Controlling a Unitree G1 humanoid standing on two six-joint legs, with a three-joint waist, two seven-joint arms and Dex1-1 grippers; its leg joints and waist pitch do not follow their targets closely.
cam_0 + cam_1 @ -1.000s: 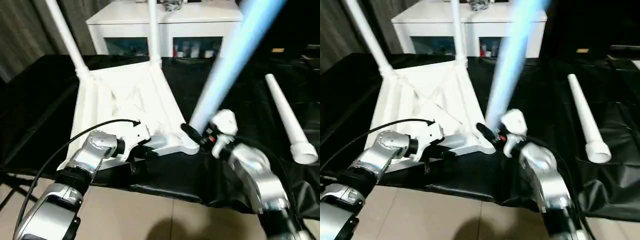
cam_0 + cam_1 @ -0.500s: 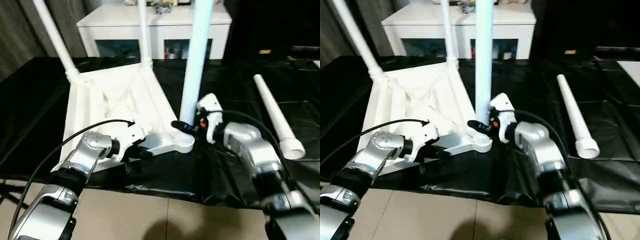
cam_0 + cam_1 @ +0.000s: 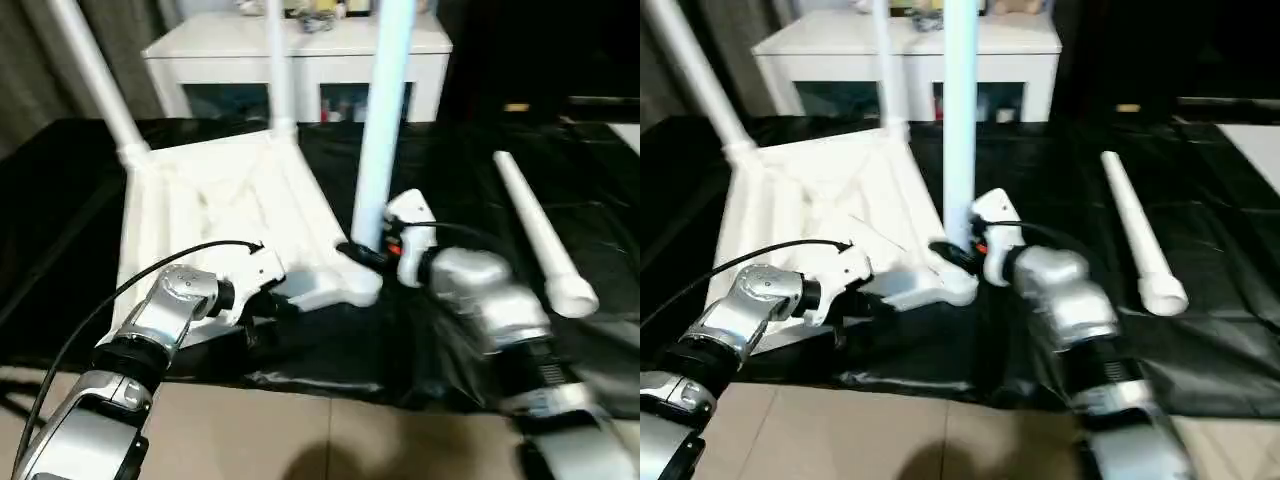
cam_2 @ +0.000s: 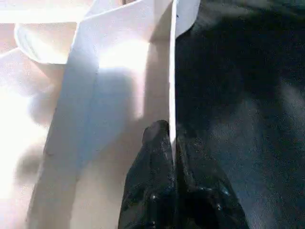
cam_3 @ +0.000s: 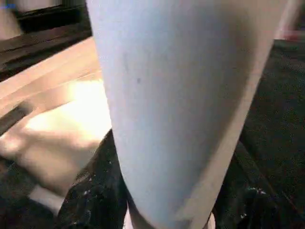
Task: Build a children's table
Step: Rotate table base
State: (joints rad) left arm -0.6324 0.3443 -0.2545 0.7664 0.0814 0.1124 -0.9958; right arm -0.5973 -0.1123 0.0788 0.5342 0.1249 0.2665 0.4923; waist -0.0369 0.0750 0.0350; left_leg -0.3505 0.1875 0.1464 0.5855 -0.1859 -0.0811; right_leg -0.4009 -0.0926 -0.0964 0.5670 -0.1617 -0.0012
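Upside-down, the white tabletop (image 3: 225,215) lay on the black-covered surface (image 3: 60,220), its ribbed underside facing up. Two legs were seen standing in its far corners: a tilted far-left leg (image 3: 92,75) and a far-right leg (image 3: 277,70), nearly upright. At the tabletop's near edge, the left end effector (image 4: 171,143) was pinched together on the thin rim of the tabletop, one black finger on each side. Further right, a third leg (image 3: 380,125) stood upright at the near-right corner socket (image 3: 352,287), and the right end effector (image 3: 362,252) was clamped around its lower end. A fourth leg (image 3: 538,232) lay loose on the surface well to the right. Behind the surface stood a white cabinet (image 3: 300,55) with dark glass doors.
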